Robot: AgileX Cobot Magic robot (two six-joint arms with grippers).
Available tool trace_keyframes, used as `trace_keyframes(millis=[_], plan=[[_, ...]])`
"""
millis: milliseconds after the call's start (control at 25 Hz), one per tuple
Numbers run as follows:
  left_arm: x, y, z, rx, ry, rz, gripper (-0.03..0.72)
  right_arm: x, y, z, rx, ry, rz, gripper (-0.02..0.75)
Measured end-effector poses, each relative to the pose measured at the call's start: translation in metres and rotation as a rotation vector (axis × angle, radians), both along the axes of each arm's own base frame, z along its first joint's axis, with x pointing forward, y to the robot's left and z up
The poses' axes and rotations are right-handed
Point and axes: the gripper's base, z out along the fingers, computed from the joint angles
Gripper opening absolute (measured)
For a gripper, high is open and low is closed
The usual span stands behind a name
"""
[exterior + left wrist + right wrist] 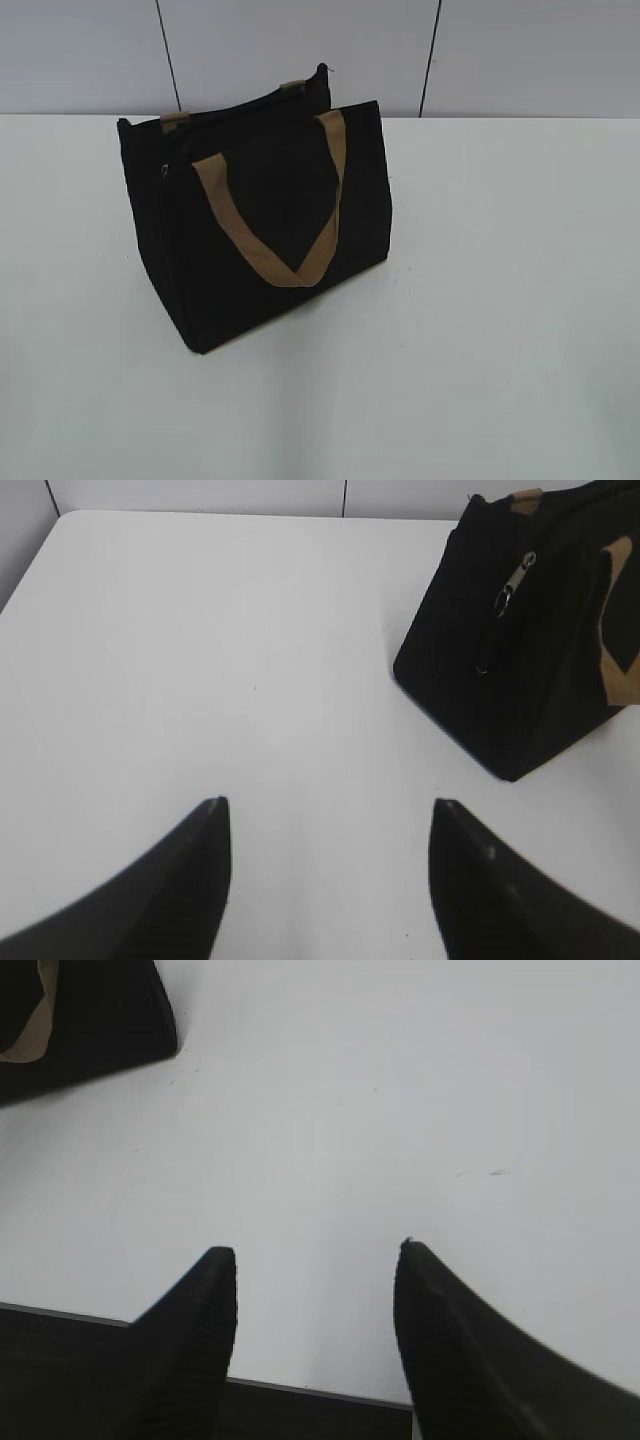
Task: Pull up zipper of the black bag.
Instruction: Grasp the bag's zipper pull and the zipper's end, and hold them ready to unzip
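Note:
The black bag [250,230] stands on the white table [500,300], left of centre, with a tan handle [270,250] hanging down its near side. The zipper's silvery pull tab [164,171] sits at the bag's upper left corner. In the left wrist view the bag [530,670] is at the upper right and the pull tab [515,583] hangs on its end face. My left gripper [328,810] is open and empty, well short of the bag. My right gripper [315,1255] is open and empty over the table's front edge; a bag corner [90,1010] shows at the upper left. Neither gripper shows in the exterior view.
A grey panelled wall [300,50] stands behind the table. The table's dark front edge [300,1400] lies under my right gripper. White table surface lies to the right of and in front of the bag.

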Motion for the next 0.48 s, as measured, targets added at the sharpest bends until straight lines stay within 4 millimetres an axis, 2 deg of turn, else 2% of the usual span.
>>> trace_keyframes(millis=[480], plan=[[0.0, 0.0, 0.0, 0.0, 0.0, 0.0, 0.468, 0.0, 0.0, 0.0, 0.0, 0.0, 0.0, 0.389]])
